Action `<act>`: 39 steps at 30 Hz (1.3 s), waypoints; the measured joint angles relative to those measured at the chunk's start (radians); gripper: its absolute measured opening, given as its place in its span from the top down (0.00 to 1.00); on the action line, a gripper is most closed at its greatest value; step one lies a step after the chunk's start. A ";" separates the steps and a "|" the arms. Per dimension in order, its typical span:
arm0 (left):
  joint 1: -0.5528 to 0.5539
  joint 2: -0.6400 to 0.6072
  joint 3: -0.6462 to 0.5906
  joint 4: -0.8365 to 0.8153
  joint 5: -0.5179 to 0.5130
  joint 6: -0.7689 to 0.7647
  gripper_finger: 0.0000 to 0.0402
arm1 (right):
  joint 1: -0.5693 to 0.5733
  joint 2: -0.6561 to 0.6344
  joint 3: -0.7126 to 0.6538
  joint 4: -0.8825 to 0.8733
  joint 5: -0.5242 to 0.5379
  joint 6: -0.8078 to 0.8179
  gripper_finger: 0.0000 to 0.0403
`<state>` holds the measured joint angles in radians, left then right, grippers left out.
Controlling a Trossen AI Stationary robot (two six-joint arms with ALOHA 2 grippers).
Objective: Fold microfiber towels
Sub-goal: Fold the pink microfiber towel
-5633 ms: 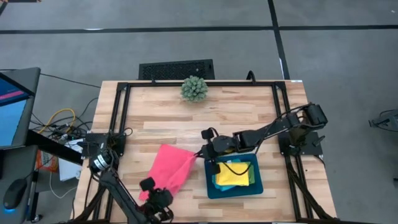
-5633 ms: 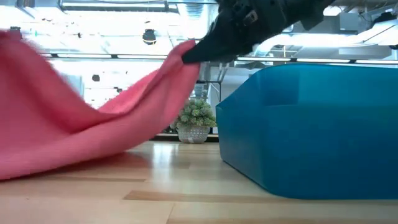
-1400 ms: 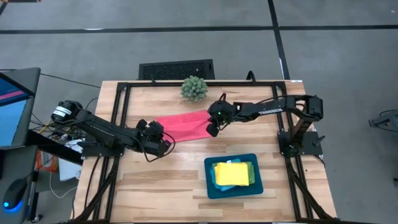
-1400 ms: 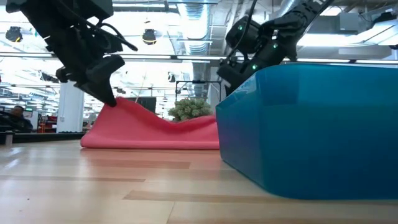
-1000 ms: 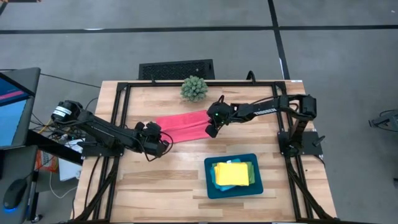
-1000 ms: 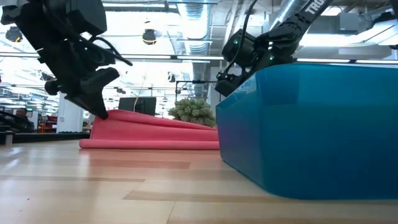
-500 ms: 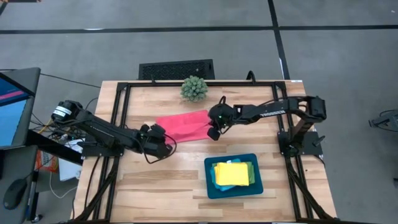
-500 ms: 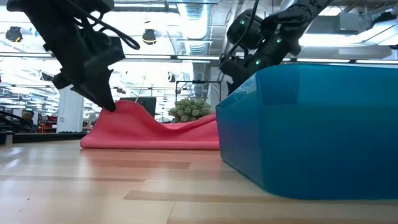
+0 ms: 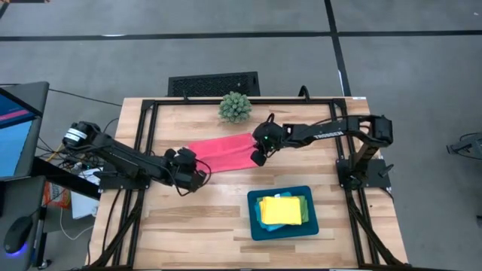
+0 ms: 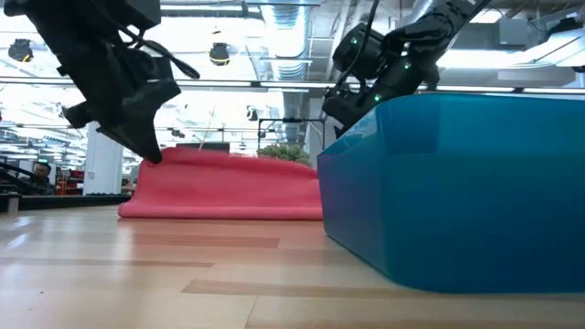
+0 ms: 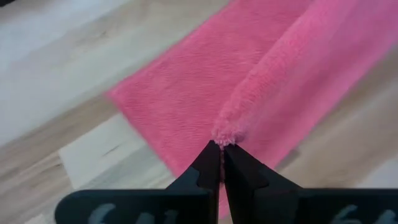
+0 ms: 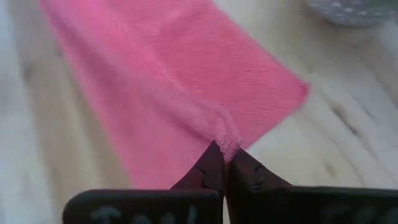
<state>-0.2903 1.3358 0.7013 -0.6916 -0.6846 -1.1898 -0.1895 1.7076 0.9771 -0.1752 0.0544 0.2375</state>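
I've pulled the pink towel [image 9: 221, 151] taut again; left claw [image 9: 197, 170] and right claw [image 9: 257, 156] each pinch a corner, mid-fold near the surface's [image 9: 226, 218] far edge.

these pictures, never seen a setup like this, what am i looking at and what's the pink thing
It is a robot with two dark arms working at a wooden table. One picture looks straight down from above, one sits at table height, and two come from cameras on the arms' wrists.

The pink thing is a hot pink towel, a soft cloth lying in the middle of the table. The left gripper is shut on one end of its near edge, and the right gripper is shut on the other end. In each wrist view you see the dark fingers pinching the fuzzy edge, lifted a little above the rest of the cloth.

Also on the table: a teal tray holding a yellow towel on top of others, and a spiky green plant at the far edge.
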 joint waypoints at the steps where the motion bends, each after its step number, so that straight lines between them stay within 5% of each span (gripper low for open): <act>1: 0.005 0.004 -0.004 -0.004 0.005 -0.011 1.00 | -0.010 0.005 0.000 0.004 0.000 0.000 0.96; 7: 0.030 0.025 -0.042 0.013 0.055 -0.032 1.00 | -0.049 0.035 0.001 0.059 -0.028 0.000 0.95; 29: 0.037 0.039 -0.043 0.009 -0.007 -0.038 1.00 | -0.088 0.102 0.000 0.161 -0.079 -0.025 0.91; 39: 0.037 0.046 -0.043 -0.011 -0.037 -0.061 0.85 | -0.100 0.102 0.000 0.161 -0.053 -0.022 0.77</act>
<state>-0.2531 1.3817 0.6582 -0.7029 -0.7216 -1.2511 -0.2896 1.8091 0.9768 -0.0143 0.0010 0.2152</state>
